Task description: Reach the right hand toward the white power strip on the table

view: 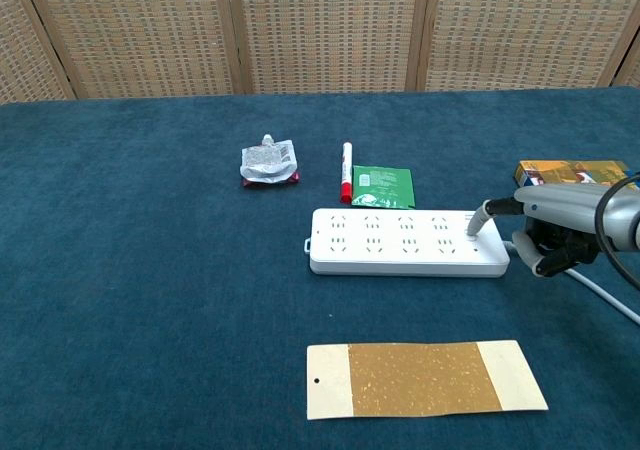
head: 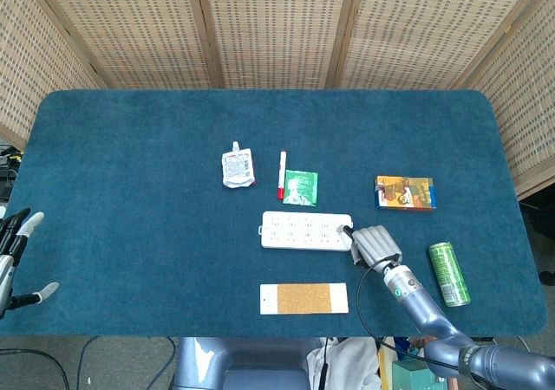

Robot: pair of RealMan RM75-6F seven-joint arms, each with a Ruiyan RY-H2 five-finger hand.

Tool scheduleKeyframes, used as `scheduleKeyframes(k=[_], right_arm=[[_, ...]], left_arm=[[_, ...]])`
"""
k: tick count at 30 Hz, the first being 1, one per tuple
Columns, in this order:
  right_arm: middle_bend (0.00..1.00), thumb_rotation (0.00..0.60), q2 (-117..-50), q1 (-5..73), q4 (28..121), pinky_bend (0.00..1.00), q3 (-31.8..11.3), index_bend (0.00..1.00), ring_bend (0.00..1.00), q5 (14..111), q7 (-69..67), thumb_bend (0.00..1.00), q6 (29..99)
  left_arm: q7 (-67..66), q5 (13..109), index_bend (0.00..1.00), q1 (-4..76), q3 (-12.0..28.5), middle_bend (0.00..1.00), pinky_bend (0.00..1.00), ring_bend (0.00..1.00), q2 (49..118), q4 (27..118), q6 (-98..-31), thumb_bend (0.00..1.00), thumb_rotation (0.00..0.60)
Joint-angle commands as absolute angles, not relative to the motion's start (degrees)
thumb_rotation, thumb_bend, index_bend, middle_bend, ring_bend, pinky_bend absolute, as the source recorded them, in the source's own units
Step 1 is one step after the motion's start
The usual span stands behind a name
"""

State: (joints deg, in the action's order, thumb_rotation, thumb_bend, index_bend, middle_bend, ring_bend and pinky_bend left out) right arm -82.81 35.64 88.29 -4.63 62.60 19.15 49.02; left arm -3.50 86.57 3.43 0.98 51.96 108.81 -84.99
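The white power strip (head: 306, 231) (view: 405, 242) lies flat near the middle of the blue table, its long side running left to right. My right hand (head: 375, 245) (view: 555, 228) is at the strip's right end. One outstretched fingertip (view: 477, 224) touches the strip's top near that end, while the other fingers are curled in and hold nothing. My left hand (head: 16, 256) hangs at the table's far left edge with its fingers spread and empty; only the head view shows it.
Behind the strip lie a crumpled white pouch (head: 237, 166), a red-and-white marker (head: 282, 173) and a green packet (head: 300, 187). A colourful box (head: 404, 192) and a green can (head: 449, 274) lie to the right. A brown-and-white card (head: 303, 298) sits near the front edge.
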Motion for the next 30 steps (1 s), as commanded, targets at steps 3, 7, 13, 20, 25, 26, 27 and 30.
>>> scheduleKeyframes(k=[3, 7, 13, 20, 25, 26, 27, 30], right_arm=[[0.92, 0.600, -83.27, 35.90, 88.21, 1.00, -3.95, 0.23, 0.98, 62.50, 20.02, 0.85, 48.85], [0.92, 0.600, -83.82, 36.22, 87.76, 1.00, -3.46, 0.23, 0.98, 61.65, 21.14, 0.85, 48.59], [0.92, 0.600, -83.56, 35.75, 89.21, 1.00, -5.10, 0.24, 0.98, 64.24, 19.05, 0.85, 52.38], [0.92, 0.600, -80.47, 34.27, 93.08, 1.00, -8.93, 0.24, 0.98, 72.20, 13.21, 0.85, 61.17], [0.92, 0.600, -75.37, 31.46, 98.93, 1.00, -9.47, 0.24, 0.98, 77.20, 10.52, 0.85, 67.54], [0.91, 0.600, -74.76, 30.74, 99.62, 1.00, -9.33, 0.24, 0.98, 78.30, 9.85, 0.85, 68.95], [0.90, 0.600, -73.76, 29.09, 100.70, 0.99, -8.85, 0.24, 0.94, 80.88, 8.26, 0.81, 72.18], [0.64, 0.600, -70.56, 22.02, 101.70, 0.73, -4.45, 0.20, 0.62, 88.60, 4.21, 0.41, 82.53]], left_arm=[[-3.53, 86.56, 0.00, 3.43, 0.96, 0.00, 0.00, 0.00, 51.97, 108.76, -84.96, 0.00, 0.600], [-3.44, 86.62, 0.00, 3.38, 0.93, 0.00, 0.00, 0.00, 51.94, 108.76, -85.05, 0.00, 0.600], [-2.95, 87.11, 0.00, 3.03, 0.73, 0.00, 0.00, 0.00, 51.83, 108.68, -85.64, 0.00, 0.600], [-2.53, 87.63, 0.00, 2.82, 0.59, 0.00, 0.00, 0.00, 51.71, 108.59, -86.06, 0.00, 0.600], [-2.06, 88.22, 0.00, 2.61, 0.40, 0.00, 0.00, 0.00, 51.56, 108.53, -86.42, 0.00, 0.600], [-2.00, 88.32, 0.00, 2.58, 0.38, 0.00, 0.00, 0.00, 51.54, 108.52, -86.49, 0.00, 0.600], [-1.87, 88.52, 0.00, 2.50, 0.32, 0.00, 0.00, 0.00, 51.49, 108.51, -86.64, 0.00, 0.600], [-1.37, 89.40, 0.00, 2.18, 0.01, 0.00, 0.00, 0.00, 51.38, 108.34, -87.21, 0.00, 0.600]])
